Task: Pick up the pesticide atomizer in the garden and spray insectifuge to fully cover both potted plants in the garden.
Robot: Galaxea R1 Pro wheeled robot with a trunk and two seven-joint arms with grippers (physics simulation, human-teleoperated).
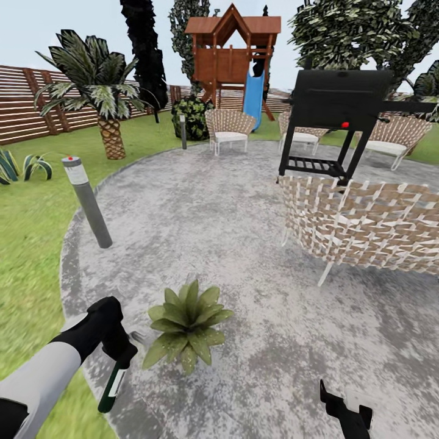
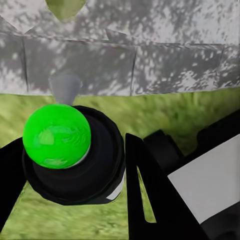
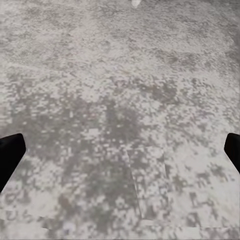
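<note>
One potted plant (image 1: 186, 326), a low rosette of pointed green leaves, sits on the round grey patio (image 1: 244, 231) near its left rim. Just left of it, my left gripper (image 1: 122, 356) is shut on the pesticide atomizer (image 1: 112, 385), which hangs down with its dark green end lowest. In the left wrist view the atomizer (image 2: 57, 136) shows end-on, a bright green cap in a black collar between the black fingers (image 2: 145, 185), over the patio's edge and grass. My right gripper (image 1: 347, 414) is low at the right, open over bare paving (image 3: 120, 125).
A grey bollard lamp (image 1: 88, 204) stands at the patio's left rim. A woven chair (image 1: 366, 225) and a black grill (image 1: 338, 110) stand to the right, more chairs and a playhouse with a blue slide (image 1: 253, 97) beyond. A palm (image 1: 107, 91) and striped plants (image 1: 21, 166) stand on the lawn.
</note>
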